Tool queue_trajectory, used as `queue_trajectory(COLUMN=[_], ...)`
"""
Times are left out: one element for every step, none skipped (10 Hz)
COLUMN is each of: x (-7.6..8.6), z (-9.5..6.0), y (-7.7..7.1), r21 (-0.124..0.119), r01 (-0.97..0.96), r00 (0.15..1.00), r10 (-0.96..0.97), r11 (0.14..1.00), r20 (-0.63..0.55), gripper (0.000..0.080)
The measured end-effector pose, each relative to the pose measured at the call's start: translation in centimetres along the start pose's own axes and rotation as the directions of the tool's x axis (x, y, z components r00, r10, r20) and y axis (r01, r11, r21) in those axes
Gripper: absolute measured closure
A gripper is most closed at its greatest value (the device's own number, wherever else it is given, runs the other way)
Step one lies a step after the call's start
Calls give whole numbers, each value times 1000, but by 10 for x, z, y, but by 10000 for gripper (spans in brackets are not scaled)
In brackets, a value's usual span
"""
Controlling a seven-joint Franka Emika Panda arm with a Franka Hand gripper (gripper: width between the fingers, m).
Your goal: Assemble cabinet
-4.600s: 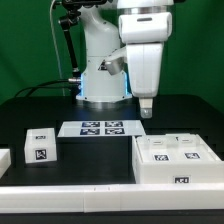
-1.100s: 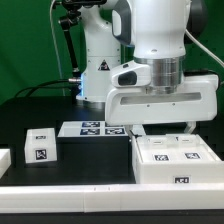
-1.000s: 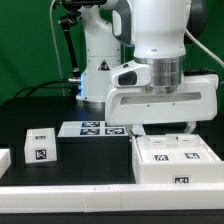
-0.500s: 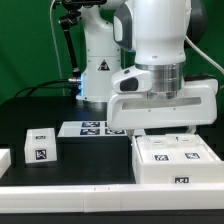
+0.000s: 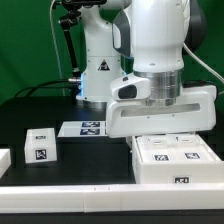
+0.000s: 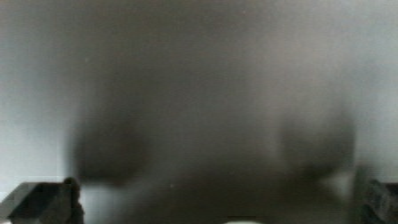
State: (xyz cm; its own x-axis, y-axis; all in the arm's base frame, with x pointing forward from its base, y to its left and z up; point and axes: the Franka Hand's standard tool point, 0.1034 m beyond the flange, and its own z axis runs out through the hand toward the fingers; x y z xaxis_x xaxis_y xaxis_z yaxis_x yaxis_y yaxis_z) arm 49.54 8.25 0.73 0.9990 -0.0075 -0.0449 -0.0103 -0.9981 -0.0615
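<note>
Tool [image 6: 214,200] spread wide, nothing gripped, is down low by the cabinet [image 5: 176,160] on the tabletop [image 5: 90,165] at the exterior view's right, its long side running across that view.

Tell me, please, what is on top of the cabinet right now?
On the cabinet, black-and-white tags show toward the front of its top. The arm covers the rear part, so anything there is hidden.

1 cabinet [image 5: 176,166], 1 loose block [image 5: 40,147], 1 marker board [image 5: 87,127]
</note>
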Motion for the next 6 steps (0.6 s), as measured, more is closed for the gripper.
queue_trajectory(x=[1, 1, 1, 1, 1, 1], z=[0, 0, 1, 1, 1, 1], y=[0, 0, 0, -2, -3, -3], r21=[1, 1, 1, 2, 2, 2], r01=[-4, -4, -3, -1, 1, 3], r00=[1000, 1000, 1000, 1000, 1000, 1000], r10=[4, 4, 3, 1, -1, -3], r11=[1000, 1000, 1000, 1000, 1000, 1000], r20=[-1, -1, -1, -2, -2, -2], gripper=[3, 3, 3, 3, 100, 100])
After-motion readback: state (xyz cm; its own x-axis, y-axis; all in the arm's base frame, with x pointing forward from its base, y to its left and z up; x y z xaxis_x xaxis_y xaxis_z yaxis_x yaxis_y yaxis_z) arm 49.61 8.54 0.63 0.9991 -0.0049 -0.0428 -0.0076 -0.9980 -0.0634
